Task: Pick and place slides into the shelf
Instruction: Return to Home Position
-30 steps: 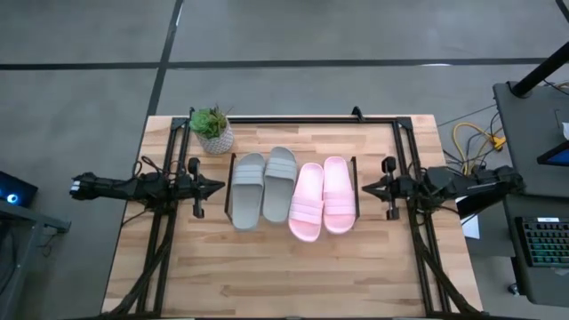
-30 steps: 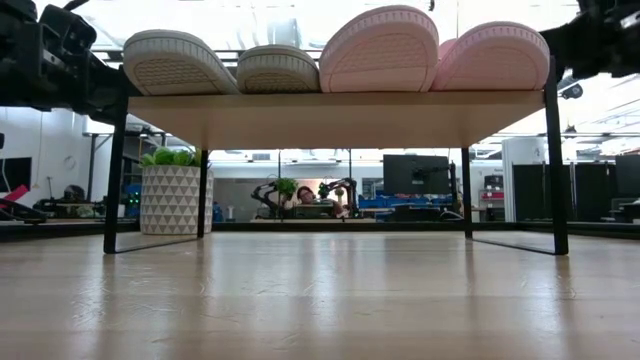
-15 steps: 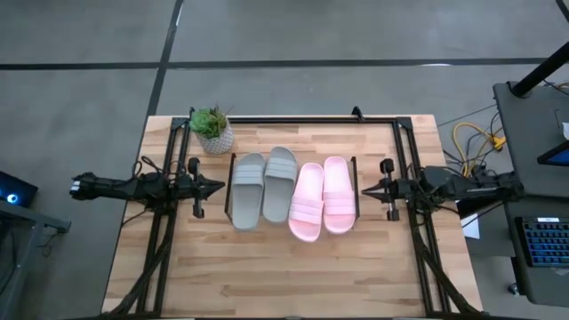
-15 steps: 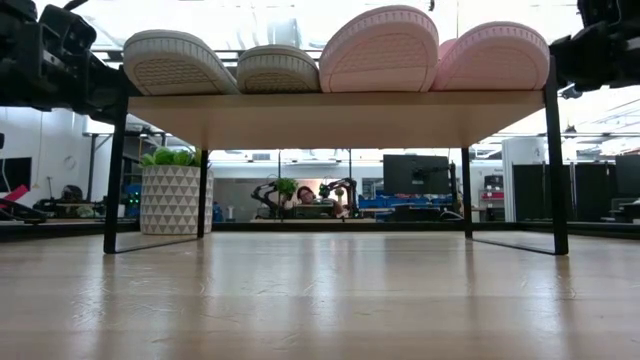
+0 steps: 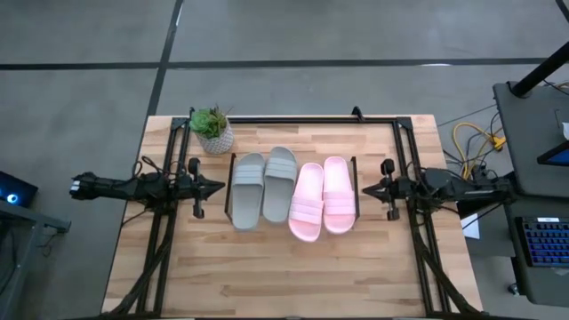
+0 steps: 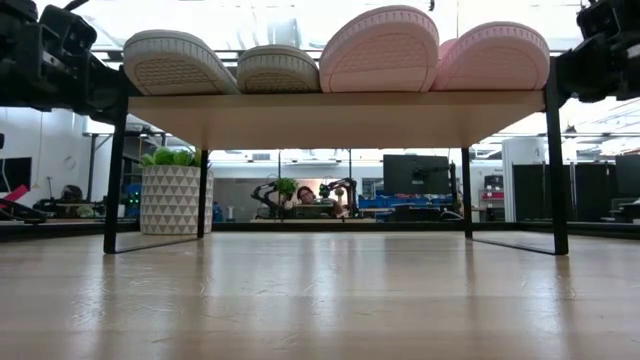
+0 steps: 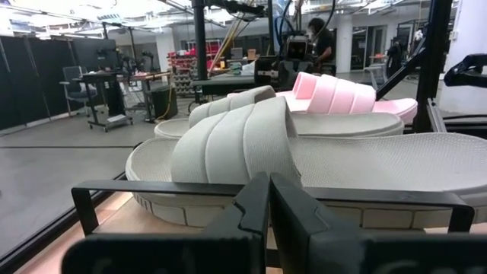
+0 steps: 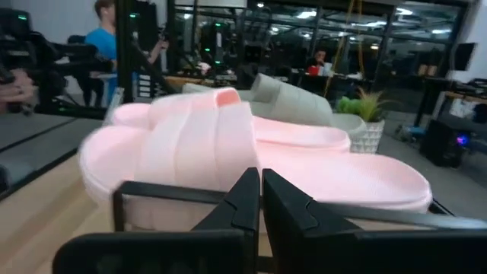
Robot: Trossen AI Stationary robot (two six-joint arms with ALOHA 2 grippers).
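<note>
All the slides rest sole-down, side by side, on the shelf's wooden board (image 6: pixel 330 108) in the middle of the table: two grey slides (image 5: pixel 249 192) (image 5: pixel 279 182) on its left half and two pale pink slides (image 5: pixel 307 203) (image 5: pixel 338 194) on its right half. My left gripper (image 5: pixel 220 187) is shut and level just off the shelf's left end, facing the nearest grey slide (image 7: pixel 228 144). At the shelf's right end my right gripper (image 5: pixel 364 188) is also shut and level, facing the nearest pink slide (image 8: pixel 198 144). Neither gripper holds anything.
A small potted plant (image 5: pixel 212 130) stands at the table's far left, behind the shelf. A large black frame (image 5: pixel 293 119) runs along the table's far edge and down both sides under the arms. Bare wooden tabletop (image 5: pixel 293 276) lies in front of the shelf.
My right gripper has sunk a little beside the shelf's right end, staying shut and level. The slides and my left gripper have kept still.
</note>
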